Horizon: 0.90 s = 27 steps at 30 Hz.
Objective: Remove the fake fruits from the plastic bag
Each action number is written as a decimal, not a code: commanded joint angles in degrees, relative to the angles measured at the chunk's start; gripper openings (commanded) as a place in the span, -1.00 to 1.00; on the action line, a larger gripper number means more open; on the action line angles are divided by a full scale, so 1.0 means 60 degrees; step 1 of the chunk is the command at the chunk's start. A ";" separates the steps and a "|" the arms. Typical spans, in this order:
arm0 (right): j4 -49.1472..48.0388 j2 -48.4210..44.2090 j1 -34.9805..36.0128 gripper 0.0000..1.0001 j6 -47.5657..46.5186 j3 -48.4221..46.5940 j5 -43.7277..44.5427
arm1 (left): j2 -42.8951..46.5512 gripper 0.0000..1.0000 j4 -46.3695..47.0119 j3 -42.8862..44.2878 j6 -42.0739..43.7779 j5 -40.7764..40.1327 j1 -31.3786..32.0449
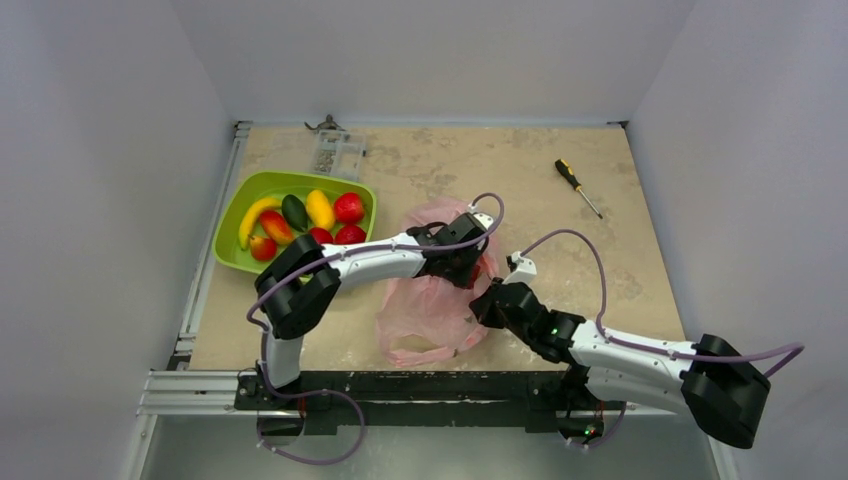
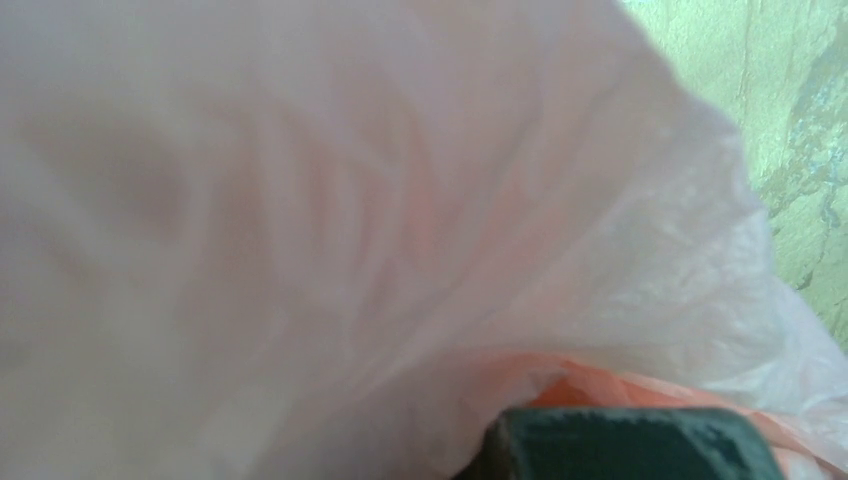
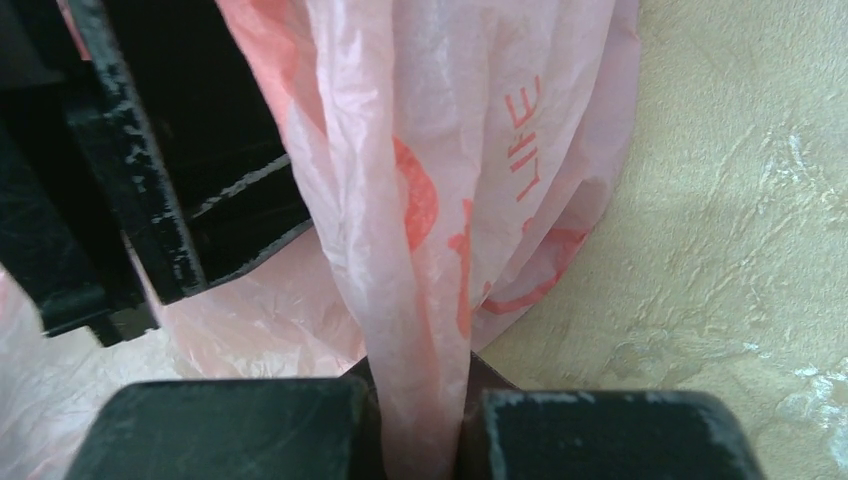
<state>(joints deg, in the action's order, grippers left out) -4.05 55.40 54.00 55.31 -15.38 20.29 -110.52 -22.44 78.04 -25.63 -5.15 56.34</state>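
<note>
The pink plastic bag (image 1: 432, 300) lies crumpled at the table's middle front. My left gripper (image 1: 462, 262) is pushed into its top; its wrist view is filled with bag film (image 2: 400, 200), and only one dark finger (image 2: 630, 445) shows, so its state is unclear. An orange patch (image 2: 600, 388) by that finger could be print or a fruit. My right gripper (image 3: 420, 405) is shut on a gathered fold of the bag (image 3: 430, 250) at the bag's right edge (image 1: 490, 300). Several fake fruits, among them a banana (image 1: 252, 220) and a red one (image 1: 348, 207), lie in the lime-green tray (image 1: 240, 258).
A screwdriver (image 1: 577, 186) lies at the back right. A clear plastic piece (image 1: 337, 150) sits at the back edge behind the tray. The left arm's black wrist (image 3: 150, 170) is close to my right gripper on its left.
</note>
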 commanded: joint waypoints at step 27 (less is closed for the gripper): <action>0.0908 -0.0950 0.0042 -1.00 -0.0083 -0.0416 0.1026 | 0.6629 -1.00 -0.1544 -0.0019 -0.0377 0.1279 0.0016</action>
<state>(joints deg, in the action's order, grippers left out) -0.34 49.95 54.00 55.40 -15.42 23.57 -78.17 -28.27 77.97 -28.38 4.08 56.38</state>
